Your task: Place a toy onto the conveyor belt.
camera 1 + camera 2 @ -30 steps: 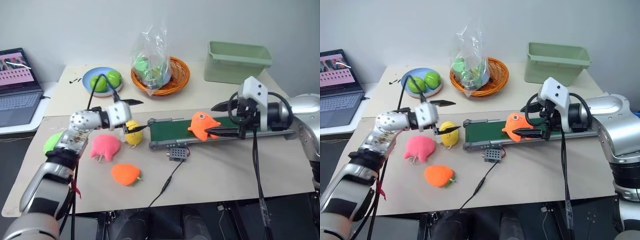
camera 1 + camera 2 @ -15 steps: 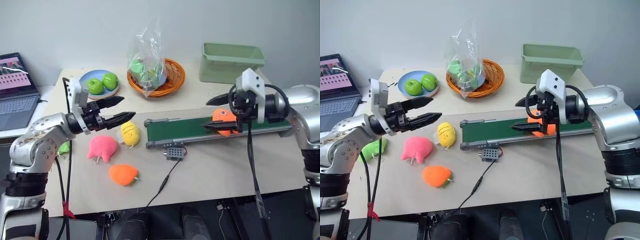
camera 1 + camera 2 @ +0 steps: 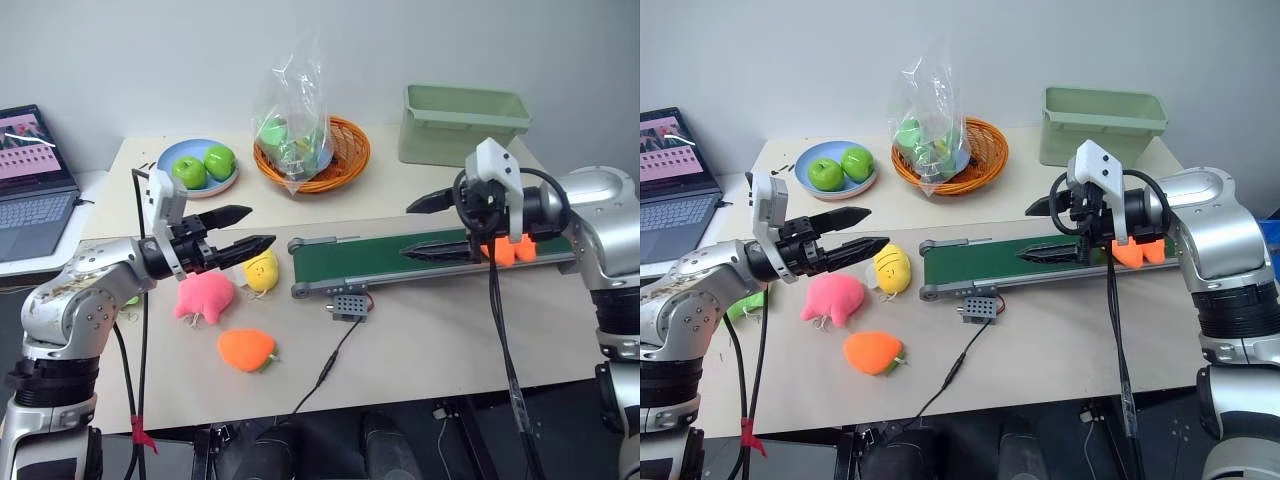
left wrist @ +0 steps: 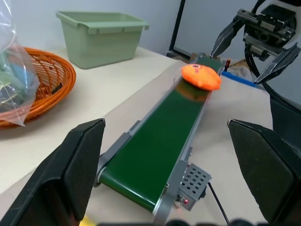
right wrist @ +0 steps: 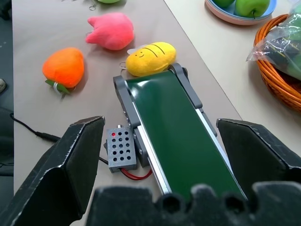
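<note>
The toy [image 3: 506,250], a lumpy bright orange plush, lies on the right end of the conveyor belt [image 3: 365,262], a dark green strip in a grey frame. It is partly hidden behind my right hand. My right gripper [image 3: 407,232] hovers over the belt just left of the toy, open and empty, pointing left along the belt. My left gripper [image 3: 259,226] is open and empty too. It hangs level above the yellow plush [image 3: 262,270], off the belt's left end. The left wrist view looks down the belt [image 4: 155,155] to the toy [image 4: 201,76] and the right gripper [image 4: 235,66].
A pink plush [image 3: 205,296] and a smooth orange plush [image 3: 246,348] lie left of the belt. The grey control box [image 3: 350,303] and its black cable sit in front of it. Behind stand a plate of green apples [image 3: 172,155], an orange basket [image 3: 345,160], a green bin [image 3: 460,122] and a laptop [image 3: 30,190].
The toy has travelled right along the belt, from between the right gripper's open fingers to the right end. My left gripper drew back from the belt's left end and rolled.
</note>
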Controlling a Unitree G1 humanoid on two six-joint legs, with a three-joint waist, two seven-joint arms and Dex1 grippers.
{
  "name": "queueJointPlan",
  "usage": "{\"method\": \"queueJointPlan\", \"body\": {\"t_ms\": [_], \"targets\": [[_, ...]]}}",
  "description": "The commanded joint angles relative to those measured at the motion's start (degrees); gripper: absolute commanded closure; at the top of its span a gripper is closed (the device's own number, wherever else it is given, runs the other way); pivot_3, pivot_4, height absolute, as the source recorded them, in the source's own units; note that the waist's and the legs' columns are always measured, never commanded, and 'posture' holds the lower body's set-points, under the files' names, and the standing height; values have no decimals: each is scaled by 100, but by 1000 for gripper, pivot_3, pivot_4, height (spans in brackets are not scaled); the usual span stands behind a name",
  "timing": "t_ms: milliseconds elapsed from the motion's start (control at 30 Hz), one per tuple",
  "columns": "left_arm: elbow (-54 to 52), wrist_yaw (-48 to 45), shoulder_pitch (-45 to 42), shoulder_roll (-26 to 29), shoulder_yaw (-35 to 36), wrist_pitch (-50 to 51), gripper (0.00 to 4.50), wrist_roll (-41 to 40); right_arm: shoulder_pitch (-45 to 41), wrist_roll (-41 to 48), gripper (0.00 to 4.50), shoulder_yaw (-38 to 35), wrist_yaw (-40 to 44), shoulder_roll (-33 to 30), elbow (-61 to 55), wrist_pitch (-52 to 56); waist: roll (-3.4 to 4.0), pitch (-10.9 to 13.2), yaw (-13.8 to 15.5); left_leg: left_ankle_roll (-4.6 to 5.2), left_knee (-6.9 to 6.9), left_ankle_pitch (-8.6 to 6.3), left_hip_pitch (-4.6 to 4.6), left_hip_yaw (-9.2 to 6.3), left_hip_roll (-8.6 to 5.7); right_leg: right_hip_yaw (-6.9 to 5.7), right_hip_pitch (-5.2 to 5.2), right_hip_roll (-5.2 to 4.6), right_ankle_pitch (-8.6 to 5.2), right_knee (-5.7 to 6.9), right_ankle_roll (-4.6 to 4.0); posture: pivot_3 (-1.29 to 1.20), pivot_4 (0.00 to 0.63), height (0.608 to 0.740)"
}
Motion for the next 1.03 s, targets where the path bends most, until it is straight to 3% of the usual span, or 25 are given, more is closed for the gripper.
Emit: {"method": "queueJointPlan", "body": {"t_ms": [33,367,667,1033], "targets": [[-122,-14,-223,18,-98,48,47,169,-141,-32,0,-97,-54,17,-83,-90,0,0,5,0,0,0,-1,0,0,0,0,0,0,0,0,0,150,740],[98,-197,-522,-43,-246,60,47,385,33,-1,0,-177,-189,19,-238,-20,0,0,20,0,-2,0,0,1,0,0,0,0,0,-1,0,0,150,740],[-104,-126,-52,221,208,200,47,366,184,23,0,-282,-370,1,-273,-9,0,0,12,0,-5,-1,0,2,2,0,-3,0,0,-2,0,0,150,740],[-152,19,-92,76,80,88,47,640,223,-56,0,-170,-412,96,-144,-111,0,0,75,0,-5,-1,0,2,2,0,-2,0,0,-5,-1,0,150,740]]}}
